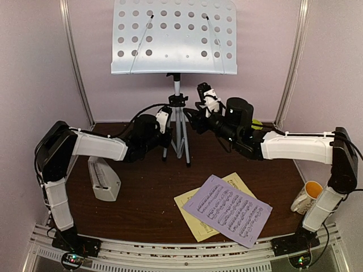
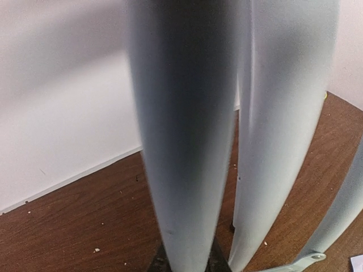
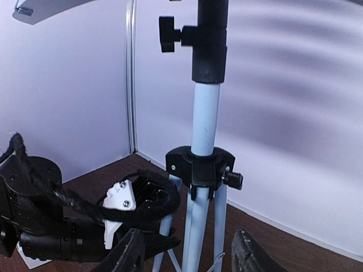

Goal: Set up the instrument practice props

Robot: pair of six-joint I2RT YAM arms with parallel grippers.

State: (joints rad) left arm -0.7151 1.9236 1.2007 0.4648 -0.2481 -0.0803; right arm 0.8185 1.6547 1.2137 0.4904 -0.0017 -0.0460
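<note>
- Robot test cell in a lab.
- Plain pale walls (image 1: 34,56) box in a wood-look table (image 1: 147,192) on three sides.
- Metal frame posts (image 1: 76,62) run up at upper left and upper right of the top view.
- Slotted aluminium rail (image 1: 187,252) spans the bottom edge, with two arm bases (image 1: 74,243) bolted to it and small lit boards beside them.
- Exposed black cable (image 1: 142,109) loops off the arm near frame centre.
</note>
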